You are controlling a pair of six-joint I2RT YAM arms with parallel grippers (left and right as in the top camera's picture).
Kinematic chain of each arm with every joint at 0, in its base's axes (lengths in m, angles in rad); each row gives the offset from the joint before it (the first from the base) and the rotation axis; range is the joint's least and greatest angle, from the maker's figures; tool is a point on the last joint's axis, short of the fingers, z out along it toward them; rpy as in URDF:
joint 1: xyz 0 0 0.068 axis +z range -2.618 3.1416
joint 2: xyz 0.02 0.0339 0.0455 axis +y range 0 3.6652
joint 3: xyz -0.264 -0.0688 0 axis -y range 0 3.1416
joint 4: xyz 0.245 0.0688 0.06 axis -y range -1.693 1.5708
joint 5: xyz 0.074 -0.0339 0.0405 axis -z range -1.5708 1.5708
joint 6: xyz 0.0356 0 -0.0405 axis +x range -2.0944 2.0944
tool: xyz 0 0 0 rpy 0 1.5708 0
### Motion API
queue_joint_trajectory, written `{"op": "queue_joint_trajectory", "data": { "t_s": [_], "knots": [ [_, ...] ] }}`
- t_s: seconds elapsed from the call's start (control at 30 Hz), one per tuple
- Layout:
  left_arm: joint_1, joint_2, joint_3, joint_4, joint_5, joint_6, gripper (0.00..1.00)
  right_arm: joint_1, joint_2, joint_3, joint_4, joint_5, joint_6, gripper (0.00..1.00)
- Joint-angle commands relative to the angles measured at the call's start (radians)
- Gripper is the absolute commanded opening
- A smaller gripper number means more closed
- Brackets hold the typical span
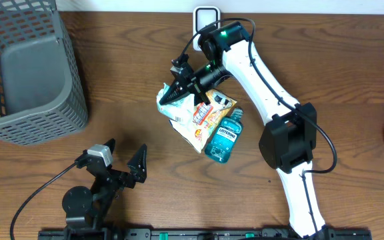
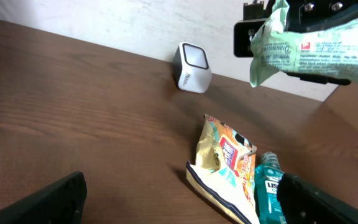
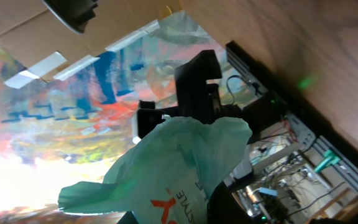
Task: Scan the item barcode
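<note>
1. The right gripper (image 1: 173, 95) is raised above the table (image 1: 122, 73), its jaws pinched narrow on a pale green packet (image 2: 303, 51).
2. The packet hangs in the air near the white barcode scanner (image 1: 207, 16), apart from it.
3. Below lie a snack bag (image 1: 202, 121) and a Listerine bottle (image 1: 224, 137), touching.
4. The left gripper (image 1: 124, 155) sits near the table's front edge, jaws wide, holding nothing.
5. A grey mesh basket (image 1: 72, 100) stands at the left.

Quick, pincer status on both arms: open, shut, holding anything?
Left pincer: open, holding nothing.
Right pincer: closed on the pale green packet, held up in the air.
</note>
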Motion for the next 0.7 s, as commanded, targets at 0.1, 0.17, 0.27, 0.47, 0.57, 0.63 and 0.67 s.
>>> {"op": "queue_joint_trajectory", "data": {
  "t_s": [0.1, 0.17, 0.27, 0.47, 0.57, 0.63, 0.67],
  "knots": [
    [-0.003, -0.006, 0.010, 0.000, -0.005, 0.013, 0.98, -0.040, -0.010, -0.060, -0.001, 0.042, -0.061, 0.01],
    [-0.003, -0.006, 0.010, 0.000, -0.005, 0.013, 0.98, -0.052, -0.010, -0.103, -0.001, 0.058, -0.064, 0.01],
    [-0.003, -0.006, 0.010, 0.000, -0.005, 0.013, 0.98, -0.074, -0.010, -0.215, -0.002, 0.060, -0.093, 0.01],
    [-0.003, -0.006, 0.010, 0.000, -0.005, 0.013, 0.98, -0.111, -0.010, -0.451, -0.005, 0.016, -0.185, 0.02],
    [-0.003, -0.006, 0.010, 0.000, -0.005, 0.013, 0.98, -0.120, -0.010, -0.539, -0.005, 0.012, -0.201, 0.01],
    [-0.003, -0.006, 0.010, 0.000, -0.005, 0.013, 0.98, -0.126, -0.010, -0.577, -0.005, -0.004, -0.245, 0.01],
    [-0.003, -0.006, 0.010, 0.000, -0.005, 0.013, 0.98, -0.127, -0.010, -0.589, -0.005, -0.005, -0.253, 0.01]
  ]
}}
